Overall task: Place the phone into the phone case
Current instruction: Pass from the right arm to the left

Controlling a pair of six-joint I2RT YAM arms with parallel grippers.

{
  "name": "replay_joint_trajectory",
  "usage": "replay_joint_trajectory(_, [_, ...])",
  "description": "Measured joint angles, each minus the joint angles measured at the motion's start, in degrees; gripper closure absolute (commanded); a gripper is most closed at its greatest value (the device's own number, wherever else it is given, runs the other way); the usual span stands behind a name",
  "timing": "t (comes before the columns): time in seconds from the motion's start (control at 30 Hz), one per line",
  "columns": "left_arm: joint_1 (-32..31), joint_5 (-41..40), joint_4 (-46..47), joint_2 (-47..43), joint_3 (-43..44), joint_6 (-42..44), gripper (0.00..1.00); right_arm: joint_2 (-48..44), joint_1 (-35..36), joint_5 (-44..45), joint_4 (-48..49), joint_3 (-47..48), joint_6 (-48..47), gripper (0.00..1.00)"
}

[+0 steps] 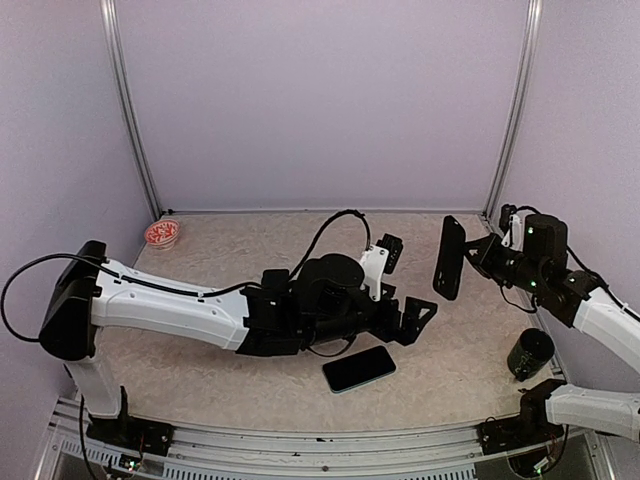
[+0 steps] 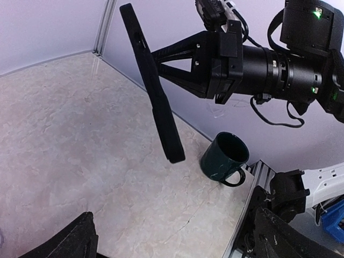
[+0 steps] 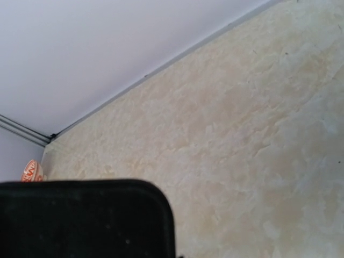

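Note:
The phone (image 1: 359, 369) lies flat on the table, dark screen up, teal along its edge, just nearer than my left gripper (image 1: 405, 282). That gripper is open with nothing between its fingers; in the left wrist view only its two dark fingertips (image 2: 70, 242) show at the bottom corners, and the phone is out of view. The black phone case (image 1: 449, 257) hangs upright in the air at the right, my right gripper (image 1: 468, 252) shut on its edge. The left wrist view shows the case (image 2: 156, 91) edge-on. In the right wrist view the case (image 3: 80, 220) hides the fingers.
A dark green mug (image 1: 529, 353) stands near the table's front right corner, also in the left wrist view (image 2: 226, 158). A small red-and-white dish (image 1: 162, 234) sits at the back left corner. Lilac walls enclose the table on three sides.

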Motion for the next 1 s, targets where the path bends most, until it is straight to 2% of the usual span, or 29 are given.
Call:
replay_joint_trajectory(0.23, [0.5,-0.6,-3.8,6.4,12.0,-2.2,0.02,-0.3,0.0,0.3,-0.4,0.0,-1.7,1.00])
replay_joint_trajectory(0.6, [4.8,2.2,-8.3,12.2,21.2,-6.5,0.11,-1.4,0.0,0.3,-1.2,0.0,-2.8,1.00])
replay_joint_trajectory(0.77, [5.2,4.5,-11.9,16.2,25.9,-8.2,0.19,-2.4,0.0,1.1,-2.0,0.0,-3.5,1.00])
replay_joint_trajectory(1.0, [5.2,7.7,-13.7,17.9,26.2,-10.3,0.32,-2.6,0.0,1.6,-2.7,0.0,-4.4,1.00])
